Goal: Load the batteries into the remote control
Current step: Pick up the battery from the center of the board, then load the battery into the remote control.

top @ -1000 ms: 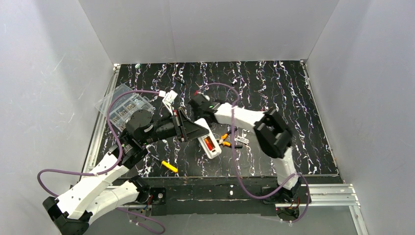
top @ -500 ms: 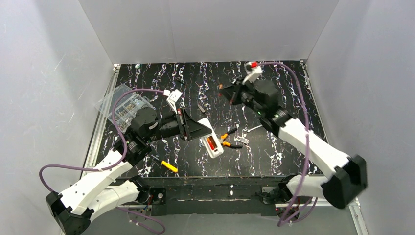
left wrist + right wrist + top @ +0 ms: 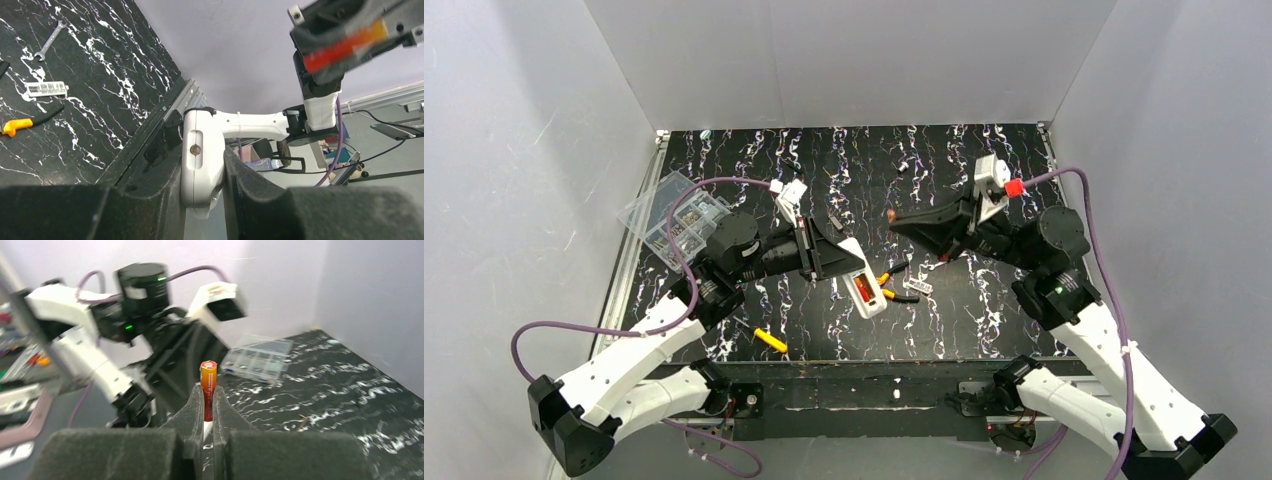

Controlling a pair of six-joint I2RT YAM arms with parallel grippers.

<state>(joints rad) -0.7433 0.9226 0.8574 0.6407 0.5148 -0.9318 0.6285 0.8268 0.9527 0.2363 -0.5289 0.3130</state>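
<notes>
My left gripper (image 3: 842,262) is shut on the white remote control (image 3: 860,283) and holds it above the table, back side up. One red-orange battery (image 3: 862,291) lies in its recess. In the left wrist view the remote control (image 3: 202,157) is pinched edge-on between the black fingers (image 3: 150,200). My right gripper (image 3: 208,396) is shut on a second red-orange battery (image 3: 208,382), which sticks up past the fingertips. From above, the right gripper (image 3: 902,217) hovers to the right of the remote and points left at it, a short gap away.
A clear compartment box (image 3: 680,214) sits at the left edge. Yellow-and-black pliers (image 3: 894,292) and a small grey piece (image 3: 921,287) lie just right of the remote. A yellow-handled tool (image 3: 771,341) lies near the front edge. A small wrench (image 3: 47,42) rests farther back.
The right arm swung away from the left gripper to the right side; its gripper, with the battery, now points left. The left gripper and remote shifted slightly right.
</notes>
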